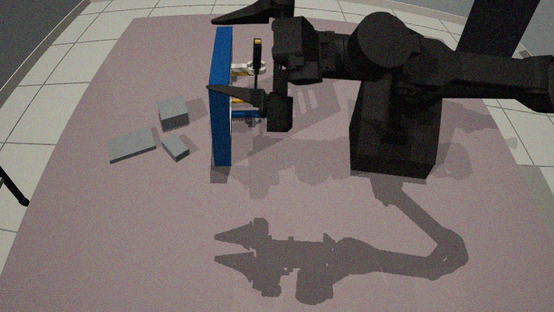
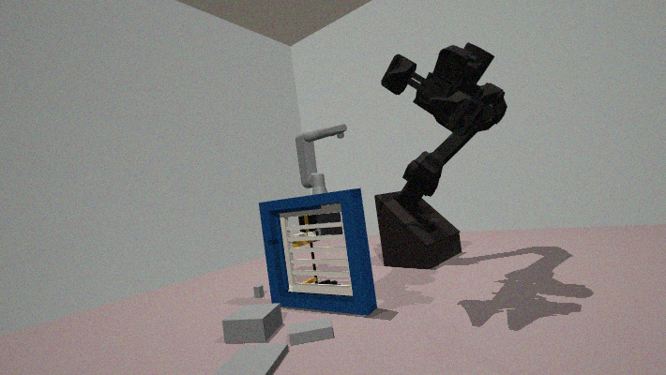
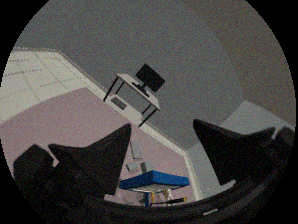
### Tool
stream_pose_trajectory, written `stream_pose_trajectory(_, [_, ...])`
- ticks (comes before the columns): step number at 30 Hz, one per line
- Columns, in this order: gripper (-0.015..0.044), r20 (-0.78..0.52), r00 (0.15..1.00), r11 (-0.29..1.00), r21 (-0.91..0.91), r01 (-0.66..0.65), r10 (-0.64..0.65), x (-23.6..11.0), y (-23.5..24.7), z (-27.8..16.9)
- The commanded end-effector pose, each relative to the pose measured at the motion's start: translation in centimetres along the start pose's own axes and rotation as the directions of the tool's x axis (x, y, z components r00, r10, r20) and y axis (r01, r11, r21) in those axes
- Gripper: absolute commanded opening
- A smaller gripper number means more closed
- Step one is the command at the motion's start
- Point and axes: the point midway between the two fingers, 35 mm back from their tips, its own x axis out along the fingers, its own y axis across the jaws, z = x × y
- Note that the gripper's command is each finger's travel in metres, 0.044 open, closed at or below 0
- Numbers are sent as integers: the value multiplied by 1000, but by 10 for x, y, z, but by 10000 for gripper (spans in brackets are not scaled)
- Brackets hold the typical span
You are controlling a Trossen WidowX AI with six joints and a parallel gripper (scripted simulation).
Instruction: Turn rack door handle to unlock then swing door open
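The blue frame (image 1: 220,125) (image 2: 363,262) (image 3: 153,178) stands upright on the pink surface. The pale slatted door (image 2: 324,292) sits inside it and looks closed. The black handle with a yellow end (image 1: 257,56) (image 2: 307,220) (image 3: 170,201) is on the robot's side of the door, by a silver hub (image 1: 256,67); it appears upright. My gripper (image 1: 209,54) (image 3: 162,124) is open, with nothing between its wide-spread fingers. It hangs high above the frame, touching neither door nor handle. The handle is partly hidden behind the slats in the exterior view.
Several grey blocks, such as a cube-like one (image 1: 173,113) (image 2: 246,328) and a flat slab (image 1: 133,144), lie beyond the frame. A small grey block (image 2: 258,291) is beside it. The arm's black base (image 1: 390,156) (image 2: 417,244) stands on the robot's side. A grey jointed column (image 2: 307,161) rises behind the frame.
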Motion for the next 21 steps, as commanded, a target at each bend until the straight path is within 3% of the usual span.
stream_pose_trajectory(1, [374,-2,1000,1000,-1,0,0,0,0,0])
stream_pose_trajectory(5, [291,-47,999,1000,-16,11,-12,7,-5,-9])
stream_pose_trajectory(21, [291,-379,921,995,-60,77,-94,46,-51,-80])
